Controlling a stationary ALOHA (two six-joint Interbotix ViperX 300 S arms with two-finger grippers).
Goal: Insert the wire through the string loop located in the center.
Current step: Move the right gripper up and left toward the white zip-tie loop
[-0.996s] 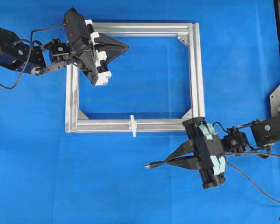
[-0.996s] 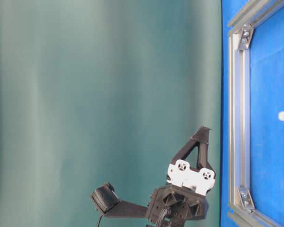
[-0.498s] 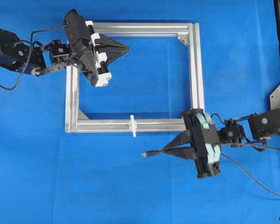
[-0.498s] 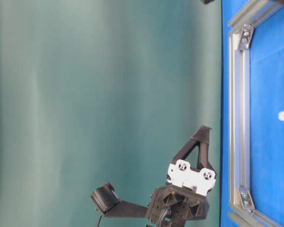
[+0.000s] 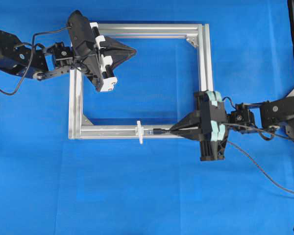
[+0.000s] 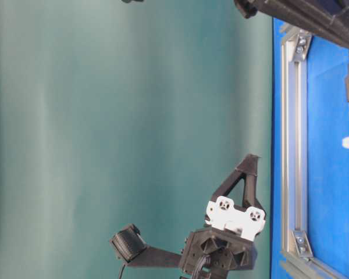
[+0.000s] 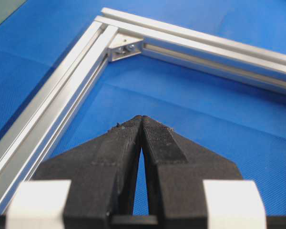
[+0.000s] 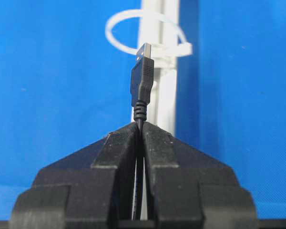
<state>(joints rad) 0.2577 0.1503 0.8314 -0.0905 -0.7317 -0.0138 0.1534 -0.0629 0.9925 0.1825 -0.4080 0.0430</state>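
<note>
Right gripper (image 5: 174, 130): jaws pinched shut on the wire (image 8: 142, 86), over the near bar of the silver frame (image 5: 205, 73).
Wire: its plug juts out past the fingertips, pointing left along the bar.
String loop (image 5: 140, 132): white, standing across the near bar, just left of the plug tip, apart from it.
Left gripper (image 5: 132, 49): closed and empty, over the frame's far left corner, well apart from the loop.

wire plug (image 5: 158, 131) right of string loop (image 5: 139, 131) (on frame's (image 5: 204, 73) near bar)
</note>
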